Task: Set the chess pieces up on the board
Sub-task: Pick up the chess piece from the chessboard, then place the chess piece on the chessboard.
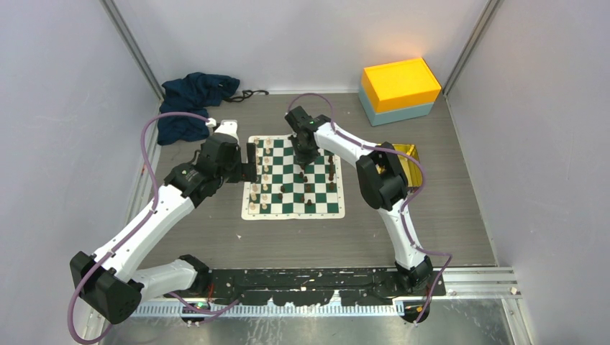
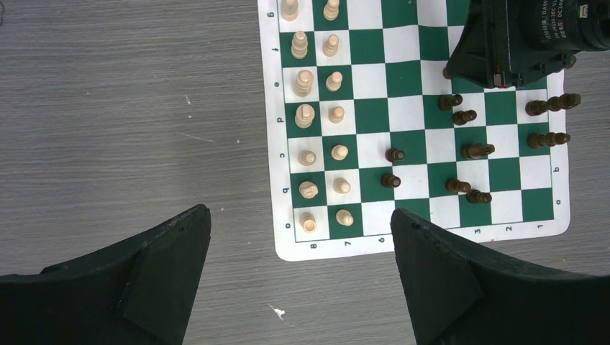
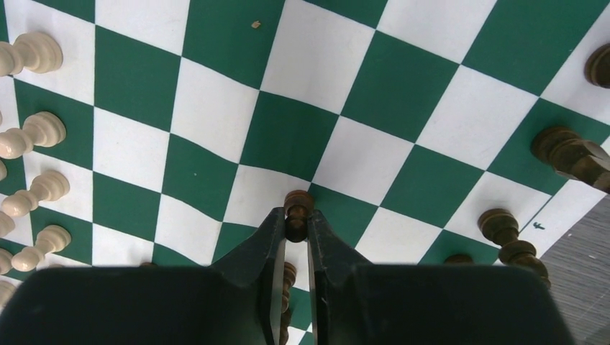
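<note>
The green and white board (image 1: 293, 180) lies mid-table. Cream pieces (image 1: 265, 175) stand in two columns along its left side, also in the left wrist view (image 2: 320, 115). Dark pieces (image 1: 316, 180) are scattered over its middle and right, standing upright. My right gripper (image 3: 296, 223) is over the board's far middle (image 1: 305, 157), shut on a small dark piece (image 3: 297, 212) held over the squares. My left gripper (image 2: 301, 237) is open and empty, above the table just off the board's left edge (image 1: 248, 171).
An orange and teal box (image 1: 399, 90) stands at the back right. A gold tray (image 1: 407, 152) lies right of the board behind the right arm. A dark blue cloth (image 1: 190, 100) lies at the back left. Walls close in three sides.
</note>
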`<state>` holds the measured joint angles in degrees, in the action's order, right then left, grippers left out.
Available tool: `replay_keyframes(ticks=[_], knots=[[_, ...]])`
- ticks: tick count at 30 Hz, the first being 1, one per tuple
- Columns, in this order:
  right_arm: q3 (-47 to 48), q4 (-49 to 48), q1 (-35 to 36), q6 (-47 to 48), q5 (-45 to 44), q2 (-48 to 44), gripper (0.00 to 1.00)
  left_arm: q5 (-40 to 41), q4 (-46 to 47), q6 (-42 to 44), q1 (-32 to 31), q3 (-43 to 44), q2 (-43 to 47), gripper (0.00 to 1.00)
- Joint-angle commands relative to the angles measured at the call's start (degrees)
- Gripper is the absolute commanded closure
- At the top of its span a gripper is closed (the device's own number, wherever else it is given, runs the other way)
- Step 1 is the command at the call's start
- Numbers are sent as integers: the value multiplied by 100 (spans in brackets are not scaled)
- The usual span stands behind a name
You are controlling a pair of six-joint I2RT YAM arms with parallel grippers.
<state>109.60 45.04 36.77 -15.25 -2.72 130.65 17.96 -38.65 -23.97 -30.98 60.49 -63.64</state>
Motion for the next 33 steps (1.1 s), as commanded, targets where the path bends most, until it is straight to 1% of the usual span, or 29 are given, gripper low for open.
replay_keyframes(ticks=[1,9,22,33], knots=[[294,-59,-103,41,-271,-218,97,67,60,6,31,24,51,4],[633,-82,-377,33,-458,-105,98,59,47,5,31,26,62,4],[1392,37,-740,29,-773,457,98,50,36,-11,31,-14,79,4],[1627,-47,-795,44,-853,708,98,65,58,19,35,3,54,4]])
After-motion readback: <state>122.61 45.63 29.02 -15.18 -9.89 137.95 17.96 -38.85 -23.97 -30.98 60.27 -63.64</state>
